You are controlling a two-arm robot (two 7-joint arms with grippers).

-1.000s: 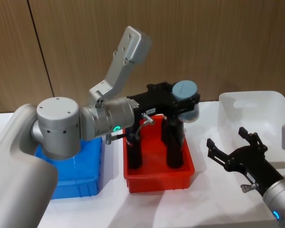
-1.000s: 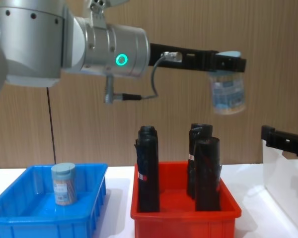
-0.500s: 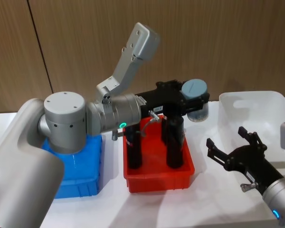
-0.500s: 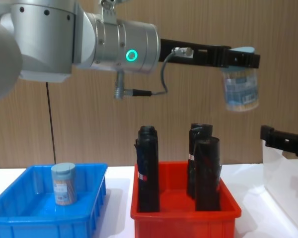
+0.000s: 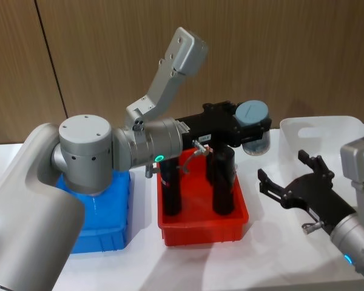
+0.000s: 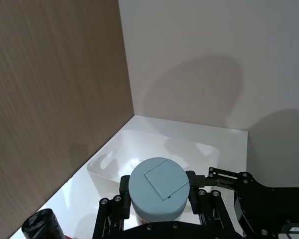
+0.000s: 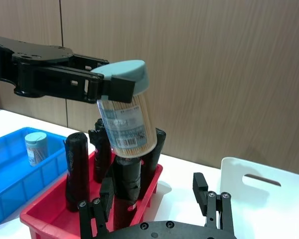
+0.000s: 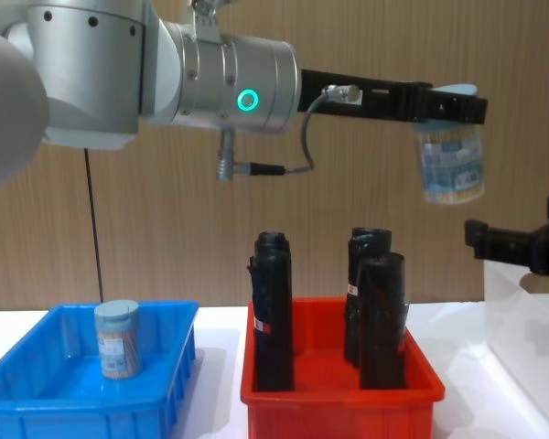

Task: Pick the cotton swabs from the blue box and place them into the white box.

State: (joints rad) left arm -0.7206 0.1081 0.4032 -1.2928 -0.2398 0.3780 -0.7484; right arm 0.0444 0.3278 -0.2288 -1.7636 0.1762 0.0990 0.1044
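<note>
Firmly in left claw (image 8: 449, 106): cotton swabs (image 8: 450, 166)

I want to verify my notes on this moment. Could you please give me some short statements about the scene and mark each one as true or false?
1. The left gripper grips a cotton swab jar at its lid. True.
2. That jar sits inside the white box. False: it hangs in the air, outside the box.
3. The blue box is empty. False: a second jar stands upright in it.
4. The right gripper is open and holds nothing. True.
5. The black rolls stand upright in the red bin. True.
</note>
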